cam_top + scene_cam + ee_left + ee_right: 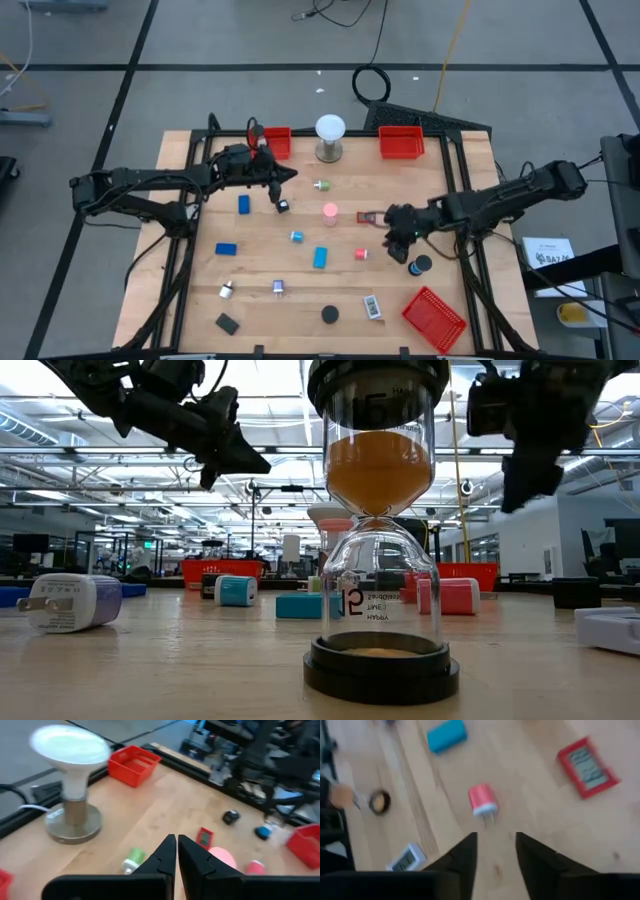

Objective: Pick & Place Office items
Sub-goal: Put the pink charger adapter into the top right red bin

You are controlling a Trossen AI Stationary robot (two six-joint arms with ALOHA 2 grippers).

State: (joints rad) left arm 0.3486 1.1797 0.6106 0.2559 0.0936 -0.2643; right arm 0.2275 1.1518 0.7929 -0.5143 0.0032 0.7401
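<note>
The office items lie scattered on the wooden table [200, 270]: blue blocks [243, 204] [320, 257], a pink piece [330, 210], a green-and-white piece [132, 860], a red plug [482, 800], a red flat timer [587, 761], a white timer [372, 306] and black discs [420, 265]. My left gripper [292, 178] hovers shut at the far left-centre, short of the green piece, with nothing between its fingers [176, 852]. My right gripper [400, 240] hangs open above the table's right-centre, over the red plug, its fingers [495, 850] clear of it.
A white globe lamp [330, 135] on a metal base stands at the far middle between two red mesh trays [275, 140] [401, 143]. A third red tray [433, 318] lies tilted at the near right. An hourglass [378, 560] stands by the near edge.
</note>
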